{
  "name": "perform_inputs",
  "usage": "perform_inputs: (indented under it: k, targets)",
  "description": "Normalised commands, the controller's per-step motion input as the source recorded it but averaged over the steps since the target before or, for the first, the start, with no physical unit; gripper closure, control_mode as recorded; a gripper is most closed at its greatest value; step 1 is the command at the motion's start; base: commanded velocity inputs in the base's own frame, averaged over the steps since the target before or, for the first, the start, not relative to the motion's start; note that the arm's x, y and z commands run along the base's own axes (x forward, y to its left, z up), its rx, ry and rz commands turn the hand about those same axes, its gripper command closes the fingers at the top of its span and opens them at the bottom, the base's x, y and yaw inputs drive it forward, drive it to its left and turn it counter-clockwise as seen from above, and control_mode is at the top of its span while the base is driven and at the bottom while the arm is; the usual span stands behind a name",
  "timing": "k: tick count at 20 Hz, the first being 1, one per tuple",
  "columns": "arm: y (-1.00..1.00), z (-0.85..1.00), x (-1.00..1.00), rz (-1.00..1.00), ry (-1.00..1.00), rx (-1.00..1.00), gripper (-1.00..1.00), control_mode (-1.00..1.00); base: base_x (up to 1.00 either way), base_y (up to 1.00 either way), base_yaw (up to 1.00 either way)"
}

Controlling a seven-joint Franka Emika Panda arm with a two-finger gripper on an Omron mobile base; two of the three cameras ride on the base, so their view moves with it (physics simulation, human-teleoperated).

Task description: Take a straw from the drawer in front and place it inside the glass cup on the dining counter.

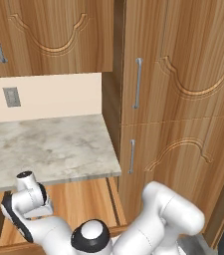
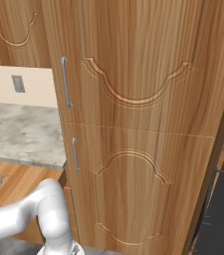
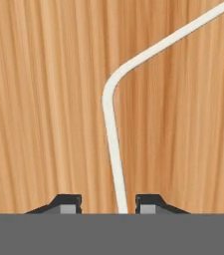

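Observation:
The drawer point(image 1: 86, 199) is pulled out under the worktop, showing its light wood floor point(image 3: 39, 99). The straw point(image 3: 112, 134) lies on that floor, thin and pale, with a bend near its top and its upper part running off to the upper right. My gripper point(image 3: 108, 204) points down at it, one fingertip on each side of the straw's lower stem. The straw lies nearer the right fingertip point(image 3: 148, 203), and a gap shows on both sides of it. My hand point(image 1: 28, 196) reaches low into the drawer. The glass cup and the dining counter are out of view.
A marbled kitchen worktop point(image 1: 44, 144) overhangs the back of the drawer, behind my hand. Tall wood cabinet doors point(image 2: 133, 124) with silver handles stand to the right. A beige wall with a socket point(image 1: 11, 97) backs the worktop.

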Motion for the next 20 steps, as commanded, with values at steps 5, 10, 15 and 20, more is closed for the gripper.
perform_inputs:
  k: [5, 10, 15, 20]
  targets:
    - [-0.12, -0.32, -0.34, -0.02, 0.00, 0.00, 1.00, -1.00, 0.00, 0.00, 0.00]
    - [-0.20, -0.01, -0.22, -0.02, 0.00, 0.00, 1.00, -1.00, 0.00, 0.00, 0.00]
    - [-0.36, 0.71, -0.22, -0.01, 0.00, 0.01, 1.00, -1.00, 0.00, 0.00, 0.00]
    - [-0.35, 1.00, -0.44, 0.00, 0.01, 0.09, 1.00, -1.00, 0.00, 0.00, 0.00]
